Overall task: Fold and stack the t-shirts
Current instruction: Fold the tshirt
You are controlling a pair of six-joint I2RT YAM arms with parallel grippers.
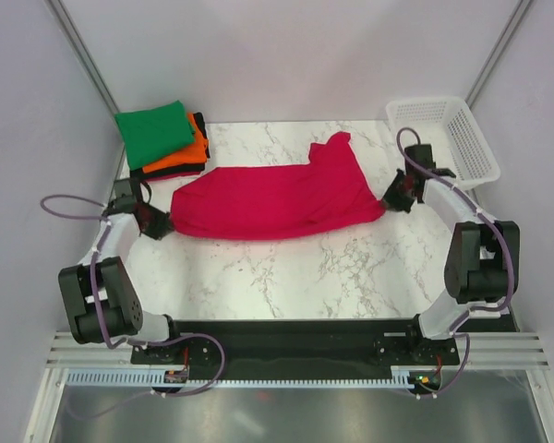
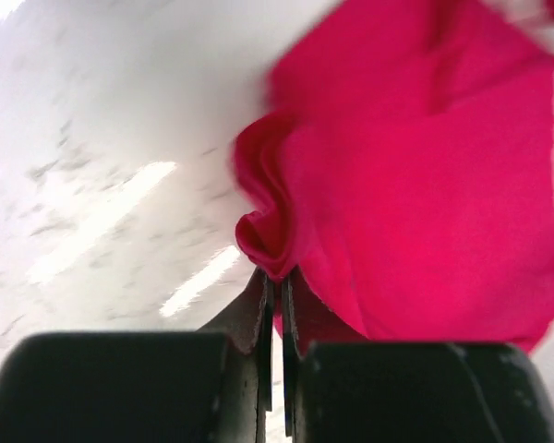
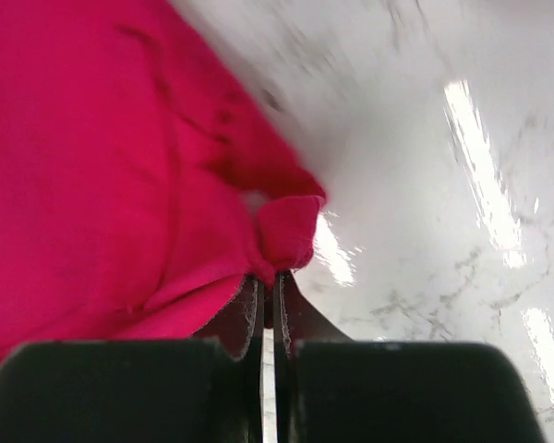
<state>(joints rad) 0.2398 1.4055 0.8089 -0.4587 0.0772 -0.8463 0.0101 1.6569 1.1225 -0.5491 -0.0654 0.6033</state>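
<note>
Atop marble table (image 1: 258, 277) — crimson shirt (image 1: 277, 198)

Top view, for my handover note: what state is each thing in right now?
Pink shirt, spread across the table, held at both ends.
Black shirt, folded, mostly hidden underneath.
Orange shirt, folded, on the black one.
Green shirt, folded, on the orange one.
Basket, upright, far right corner.
Left gripper, shut on the pink shirt.
Right gripper, shut on the pink shirt.
</note>
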